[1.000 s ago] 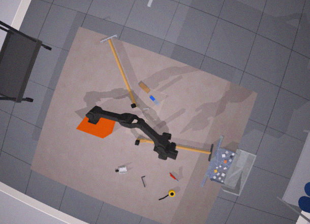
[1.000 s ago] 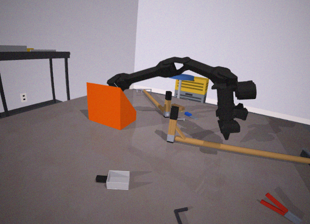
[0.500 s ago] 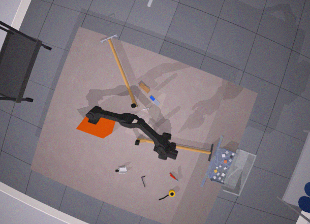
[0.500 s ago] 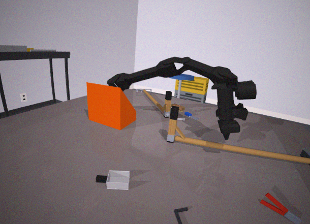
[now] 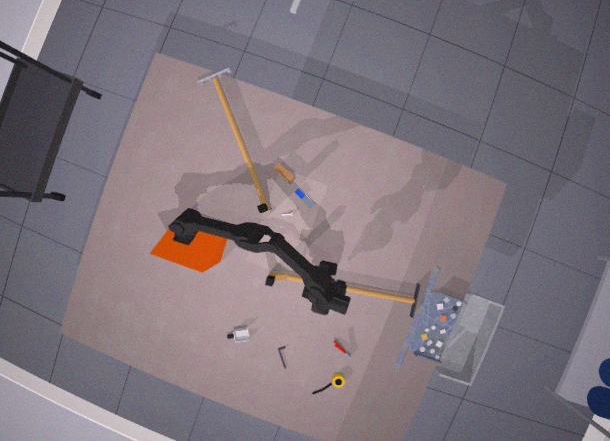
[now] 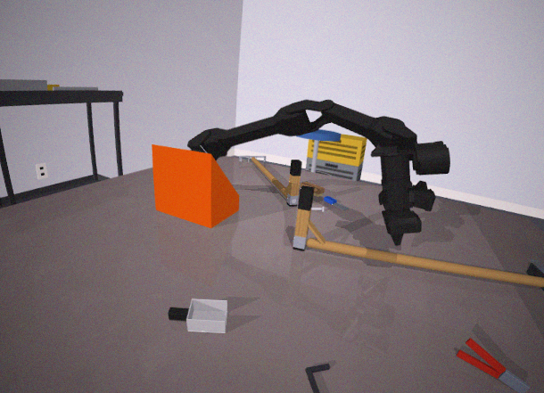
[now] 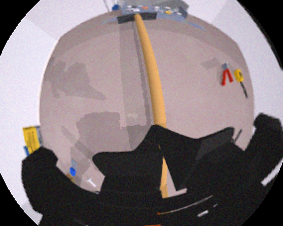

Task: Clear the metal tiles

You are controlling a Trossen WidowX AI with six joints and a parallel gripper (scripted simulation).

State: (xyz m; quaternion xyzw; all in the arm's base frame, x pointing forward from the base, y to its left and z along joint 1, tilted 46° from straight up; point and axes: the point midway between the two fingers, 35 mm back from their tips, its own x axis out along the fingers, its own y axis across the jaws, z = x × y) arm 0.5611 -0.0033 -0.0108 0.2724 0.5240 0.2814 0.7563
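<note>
Below black metal pincer, pressed together on nothing — long wooden-shafted scraper, likely stiff, head-heavy; best gripped by upright black-topped handle.

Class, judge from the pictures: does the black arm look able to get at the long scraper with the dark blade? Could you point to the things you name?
Probably yes: the shut, empty jaws hang close over the handle of the long scraper [image 5: 380,294] [image 6: 446,266] [image 7: 150,64], with nothing visible between, though they'd need to open first.
</note>
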